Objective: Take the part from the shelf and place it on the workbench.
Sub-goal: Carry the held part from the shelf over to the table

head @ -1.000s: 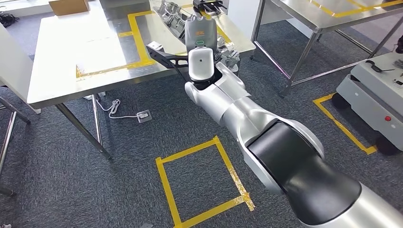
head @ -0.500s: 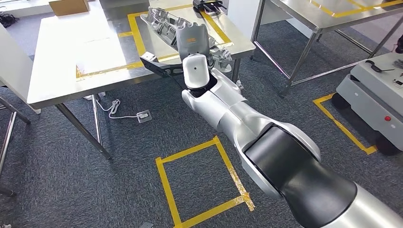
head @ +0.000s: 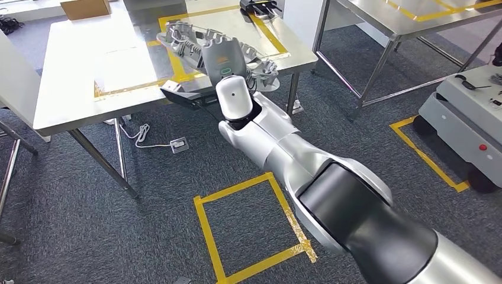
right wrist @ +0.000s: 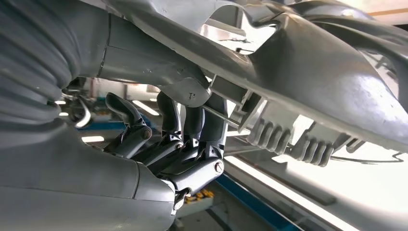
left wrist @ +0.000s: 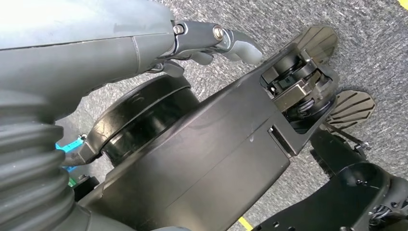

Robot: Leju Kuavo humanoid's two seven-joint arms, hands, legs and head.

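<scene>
Part (head: 204, 44), a long ribbed grey metal casting, is held above the near right portion of the bench (head: 77, 77), over the yellow tape outline (head: 169, 44) marked on its top. From the head view, whether it touches the bench top cannot be told. The right robot hand (head: 228, 59) grips it from below. The hand's grey cover hides the fingers in the head view, and the silver right arm (head: 308, 171) covers the near end of the casting. In the right wrist view the dark fingers (right wrist: 185, 132) curl up around a flange on the underside of the part (right wrist: 308, 72), with the thumb lying against the casting's body; bright glare washes out what lies beyond it.

The left robot hand (left wrist: 211, 41) hangs low over grey carpet, its fingers loosely curled with nothing in them.

On the carpet nearer than the bench lies a square yellow tape outline (head: 251, 228), and a white cable with a socket (head: 177, 145) lies under the bench edge. At the far left corner of the bench sits a cardboard box (head: 86, 7), cut off by the picture's edge. A black object (head: 257, 6) sits at the far end of the bench, too small to make out. To the right stands a second steel table (head: 414, 12), and nearer, a grey wheeled cart (head: 467, 112).
</scene>
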